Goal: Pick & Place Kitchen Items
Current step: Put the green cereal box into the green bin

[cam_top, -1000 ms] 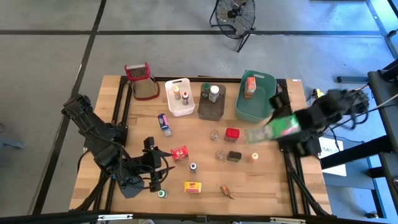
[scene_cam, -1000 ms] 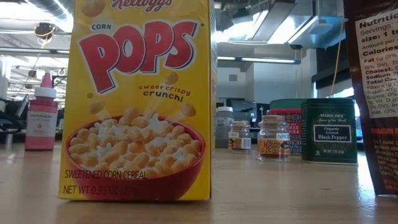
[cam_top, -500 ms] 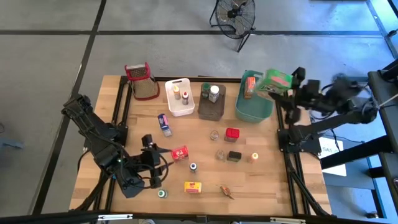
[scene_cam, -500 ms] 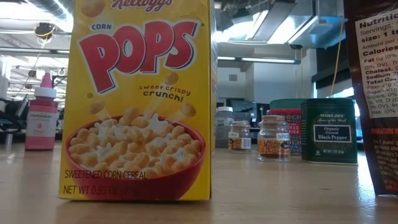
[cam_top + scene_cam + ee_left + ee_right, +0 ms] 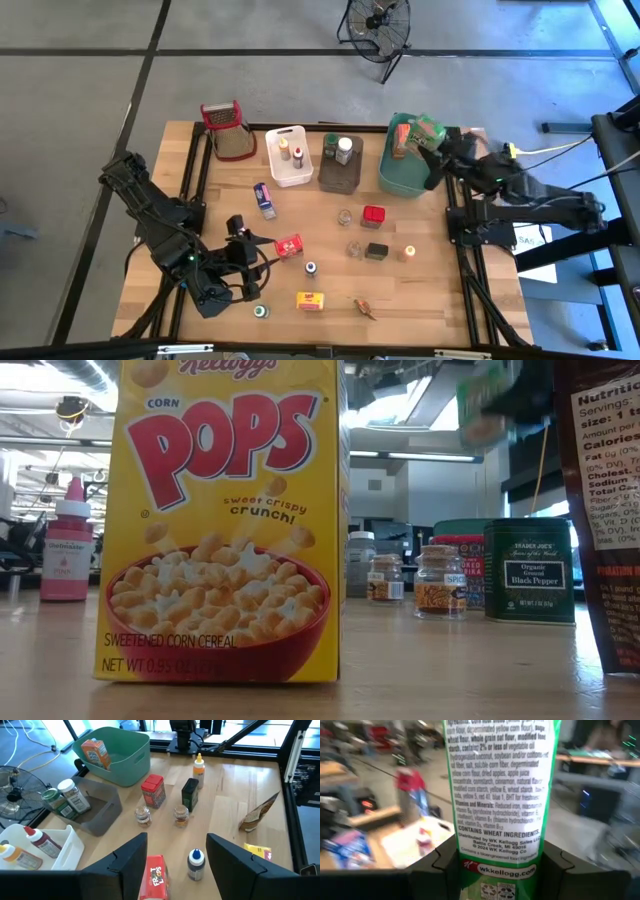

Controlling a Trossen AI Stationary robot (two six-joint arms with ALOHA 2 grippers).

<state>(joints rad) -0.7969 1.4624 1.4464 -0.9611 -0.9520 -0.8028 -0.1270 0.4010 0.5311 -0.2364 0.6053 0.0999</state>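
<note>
**Green cereal box held over the green tub**

Near edge: left gripper (image 5: 243, 262), fingers (image 5: 129, 862) spread with nothing between, hovers beside the red box (image 5: 289, 245); bare surface (image 5: 440, 300) lies toward the near right corner. Far right edge: right gripper (image 5: 437, 152) pinches a green cereal box (image 5: 427, 130) above the green tub (image 5: 405, 175), which holds an orange carton (image 5: 401, 139).

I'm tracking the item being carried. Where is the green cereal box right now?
In the high view, the green cereal box is held in the right gripper jaws over the green tub's right rim, at the table's far right, beside the orange carton.
</note>
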